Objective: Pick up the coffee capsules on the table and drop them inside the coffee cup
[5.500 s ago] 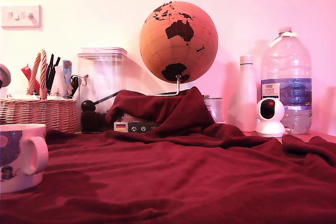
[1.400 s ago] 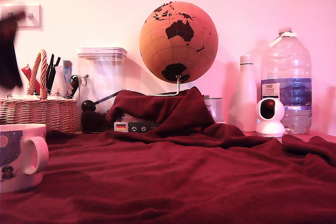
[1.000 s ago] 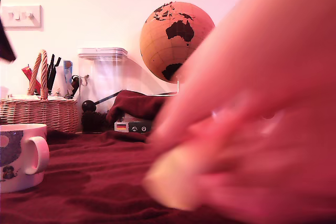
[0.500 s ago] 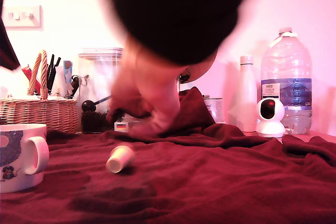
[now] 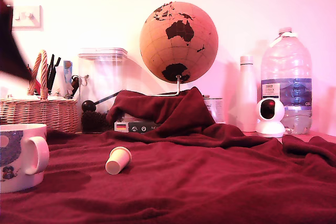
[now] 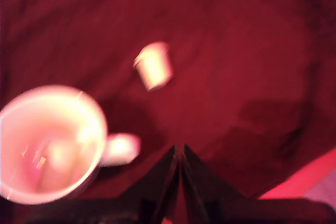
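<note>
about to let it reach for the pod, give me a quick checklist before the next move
1. Small cream tapered plastic capsule on the red fleece cloth, on its side, unobstructed: ok.
2. Large white ceramic mug upright, mouth open: ok.
3. Capsule apart from the mug: ok.
4. Gripper jaws together, holding nothing; must open before grasping: not ok.
5. Person's hand out of the workspace: ok, though a dark blur sits at the exterior view's left edge.
6. Mug contents: cannot tell, wrist view blurred.

No legible text; water bottle [image 5: 286, 80] label print too small.
</note>
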